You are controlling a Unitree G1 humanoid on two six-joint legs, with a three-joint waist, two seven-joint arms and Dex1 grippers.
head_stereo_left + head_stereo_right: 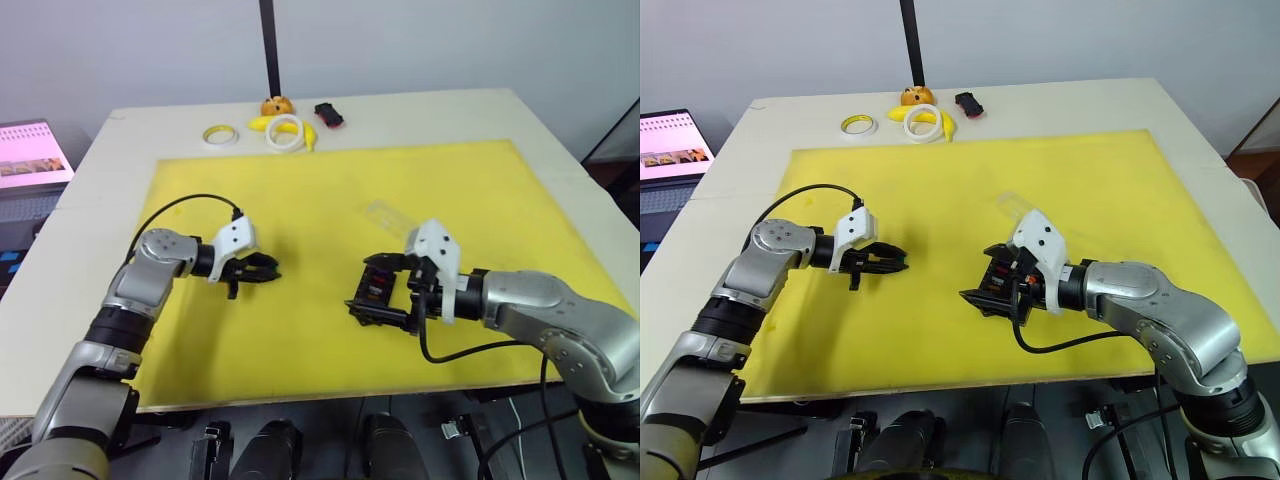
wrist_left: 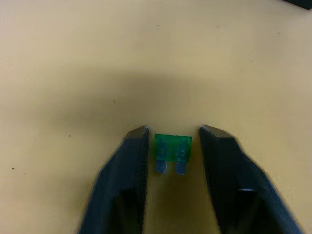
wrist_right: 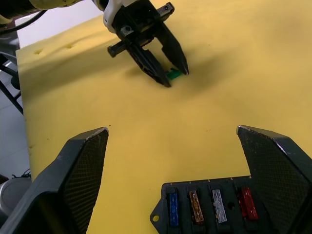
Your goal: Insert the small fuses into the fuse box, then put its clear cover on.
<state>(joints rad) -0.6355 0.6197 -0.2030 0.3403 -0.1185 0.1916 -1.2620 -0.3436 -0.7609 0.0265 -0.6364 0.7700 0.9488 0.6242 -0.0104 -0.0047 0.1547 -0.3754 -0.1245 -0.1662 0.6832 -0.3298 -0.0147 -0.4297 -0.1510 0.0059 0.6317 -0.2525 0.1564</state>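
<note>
The yellow mat (image 1: 300, 330) looks like matt, finely pitted foam, laid on a smooth pale counter (image 1: 120, 180). The green fuse (image 2: 173, 145) is translucent glossy plastic with dull metal blades, and the fuse box (image 3: 214, 207) is matt black plastic. The right gripper's fingers (image 3: 78, 170) show a woven, carbon-like weave; the clear cover (image 1: 385, 214) is colourless see-through plastic.

Fuses: five visible. Four are seated in the box (image 3: 214, 207): blue (image 3: 172, 208), orange (image 3: 195, 206), grey (image 3: 218, 204), red (image 3: 247, 203). One green fuse (image 2: 173, 148) lies on the mat. Box: one. Clear cover (image 1: 388, 214): one. Tape rings: two (image 1: 219, 134) (image 1: 284, 131).
</note>
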